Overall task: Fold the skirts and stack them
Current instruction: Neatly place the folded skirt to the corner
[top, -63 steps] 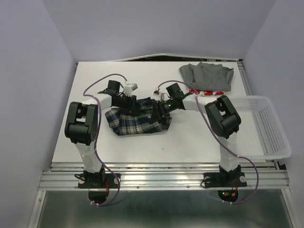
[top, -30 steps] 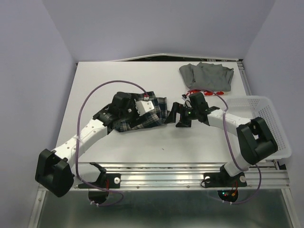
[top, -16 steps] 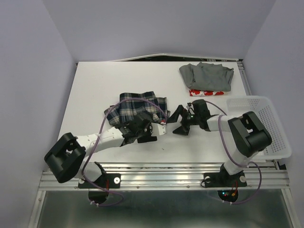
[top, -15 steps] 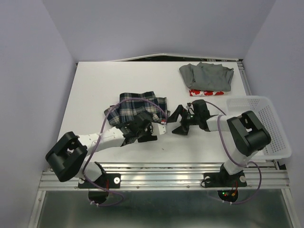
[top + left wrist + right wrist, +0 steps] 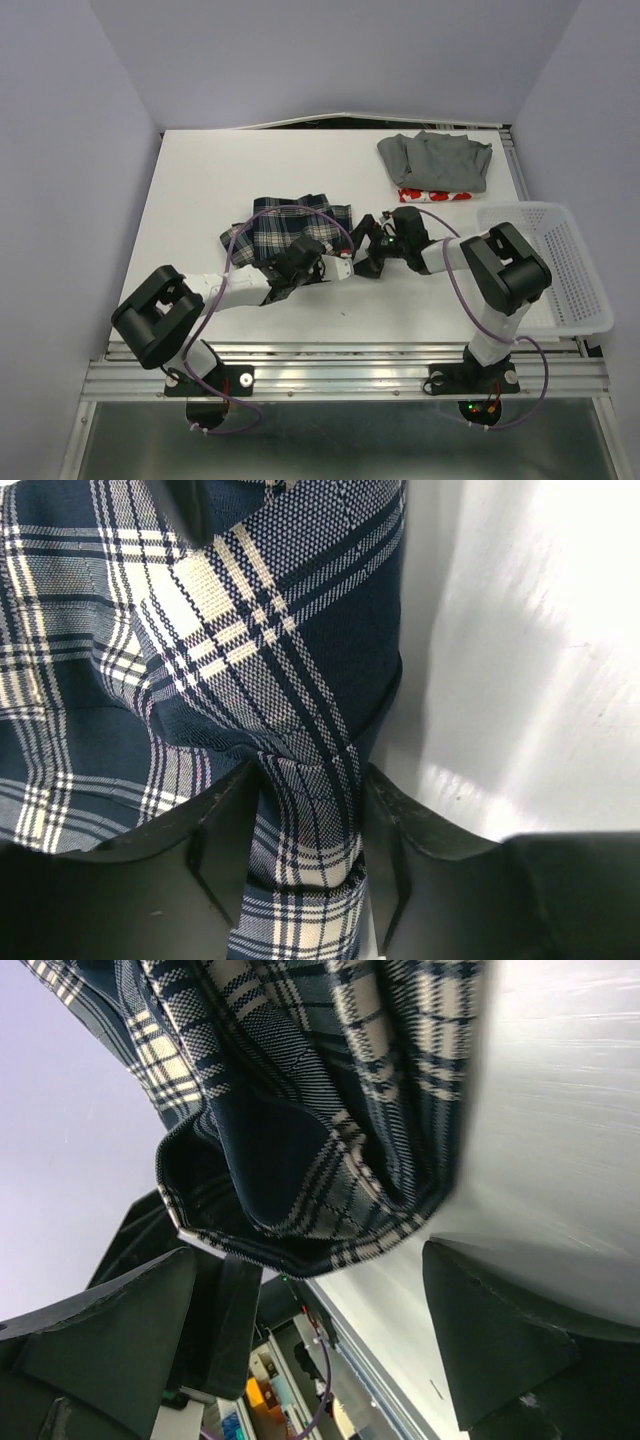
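Note:
The plaid skirt (image 5: 285,222) lies folded mid-table. My left gripper (image 5: 328,263) is at its near right corner, and in the left wrist view a bunched fold of plaid cloth (image 5: 260,630) fills the gap between the fingers of that gripper (image 5: 305,855), which are closing on it from both sides. My right gripper (image 5: 364,252) stands wide open just right of that corner. In the right wrist view the skirt's hem (image 5: 300,1120) hangs ahead of the spread fingers of the right gripper (image 5: 315,1335), untouched. The grey skirt (image 5: 436,158) lies folded at the back right on the red-printed white skirt (image 5: 434,195).
A white mesh basket (image 5: 565,275) sits at the table's right edge, beside the right arm. The two grippers are close together, almost tip to tip. Purple cables loop over the left arm above the plaid cloth.
My left gripper came off the top of the plaid skirt, swung to its near right corner and is closing on a fold. My right gripper slid a little right and opened wide.

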Action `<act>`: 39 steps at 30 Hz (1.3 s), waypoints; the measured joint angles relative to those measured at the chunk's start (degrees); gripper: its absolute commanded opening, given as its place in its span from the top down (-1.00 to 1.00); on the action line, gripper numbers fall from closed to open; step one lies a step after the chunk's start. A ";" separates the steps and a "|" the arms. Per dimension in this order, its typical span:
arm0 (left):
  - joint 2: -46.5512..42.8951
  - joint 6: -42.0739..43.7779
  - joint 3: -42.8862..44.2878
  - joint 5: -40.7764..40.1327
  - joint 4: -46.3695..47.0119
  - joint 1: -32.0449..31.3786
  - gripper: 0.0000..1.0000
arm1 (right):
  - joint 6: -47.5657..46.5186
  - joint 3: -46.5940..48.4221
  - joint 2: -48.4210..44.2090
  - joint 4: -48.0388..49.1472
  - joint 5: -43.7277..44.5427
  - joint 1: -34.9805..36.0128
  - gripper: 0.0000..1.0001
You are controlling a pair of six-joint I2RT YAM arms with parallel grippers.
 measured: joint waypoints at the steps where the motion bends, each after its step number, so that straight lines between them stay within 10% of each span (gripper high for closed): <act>1: 0.00 -0.33 0.09 0.92 -0.07 0.24 0.05 | 0.52 0.35 0.44 0.48 0.33 0.66 -1.00; 14: 0.66 -2.73 3.63 10.36 -2.19 4.44 1.00 | 3.80 2.91 5.75 8.81 5.29 5.11 -1.00; 29: 0.70 -0.26 3.74 14.23 -3.10 5.66 1.00 | 1.70 6.34 14.64 28.22 12.28 7.34 -0.98; 33: 1.16 0.61 3.91 14.56 -3.37 6.05 1.00 | -1.42 7.41 16.65 32.30 13.60 8.81 -0.77; 39: 1.46 1.84 3.96 16.02 -3.80 6.67 1.00 | -7.23 7.54 18.43 34.29 14.86 9.49 0.10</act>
